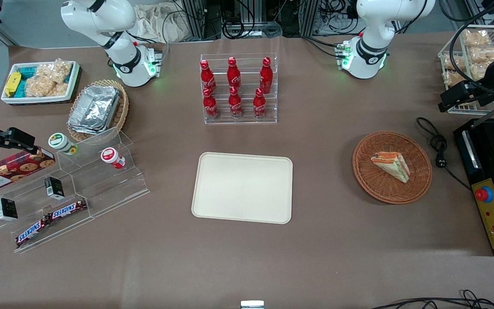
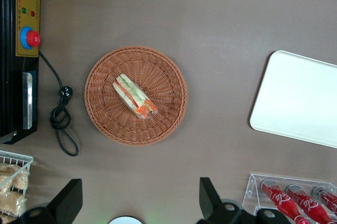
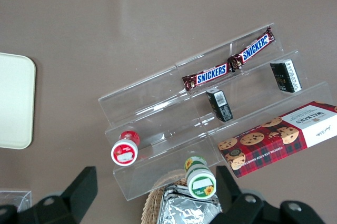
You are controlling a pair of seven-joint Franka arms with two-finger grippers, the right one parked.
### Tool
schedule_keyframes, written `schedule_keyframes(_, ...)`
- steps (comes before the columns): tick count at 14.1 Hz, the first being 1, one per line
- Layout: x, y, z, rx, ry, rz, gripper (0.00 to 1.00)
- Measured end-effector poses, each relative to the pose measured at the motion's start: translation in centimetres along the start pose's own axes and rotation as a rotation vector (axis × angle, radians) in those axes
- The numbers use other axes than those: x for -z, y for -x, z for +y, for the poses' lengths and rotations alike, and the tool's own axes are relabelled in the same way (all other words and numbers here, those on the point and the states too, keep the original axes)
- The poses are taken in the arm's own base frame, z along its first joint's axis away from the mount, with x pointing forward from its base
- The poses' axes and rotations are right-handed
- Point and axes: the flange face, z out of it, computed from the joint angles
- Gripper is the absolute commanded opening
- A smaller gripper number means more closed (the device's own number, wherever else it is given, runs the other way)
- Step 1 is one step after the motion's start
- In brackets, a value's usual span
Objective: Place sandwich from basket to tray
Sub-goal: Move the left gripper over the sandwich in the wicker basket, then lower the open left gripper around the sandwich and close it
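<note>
Six red cola bottles [image 1: 235, 89] in a clear rack mid-bench; stepped clear stand [image 1: 64, 189] holding chocolate bars [image 1: 51, 218] toward the parked arm's end.

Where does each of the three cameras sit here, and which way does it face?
Front view: high, looking down at the table; both arm bases show, the flat cream plastic tray central.
Left wrist view: straight down past the open gripper at the round reddish-brown wicker basket holding the wrapped triangular sandwich.
Right wrist view: down at the clear stepped snack stand.
All three show the tray.
</note>
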Motion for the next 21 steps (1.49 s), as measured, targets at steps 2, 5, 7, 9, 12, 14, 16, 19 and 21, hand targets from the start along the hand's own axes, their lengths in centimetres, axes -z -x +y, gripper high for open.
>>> schedule_keyframes(2,0.0,0.0,0.0,0.001,0.0,-0.001,1.0)
schedule_keyframes(5,0.0,0.0,-0.3,0.008,-0.001,-0.004,1.0)
schedule_keyframes(7,-0.5,-0.1,-0.6,0.041,-0.003,-0.015,1.0)
schedule_keyframes(9,-2.4,-0.2,-1.0,0.105,-0.012,-0.05,1.0)
schedule_keyframes(12,-6.7,-0.8,-1.5,0.214,-0.024,-0.082,1.0)
schedule_keyframes(14,-10.0,-1.2,-1.9,0.314,-0.03,-0.085,1.0)
schedule_keyframes(16,-13.5,-1.6,-2.9,0.422,-0.03,-0.073,1.0)
schedule_keyframes(19,-19.6,-1.3,-3.8,0.506,-0.031,-0.065,1.0)
schedule_keyframes(21,-23.8,-0.8,-4.7,0.558,-0.024,-0.039,1.0)
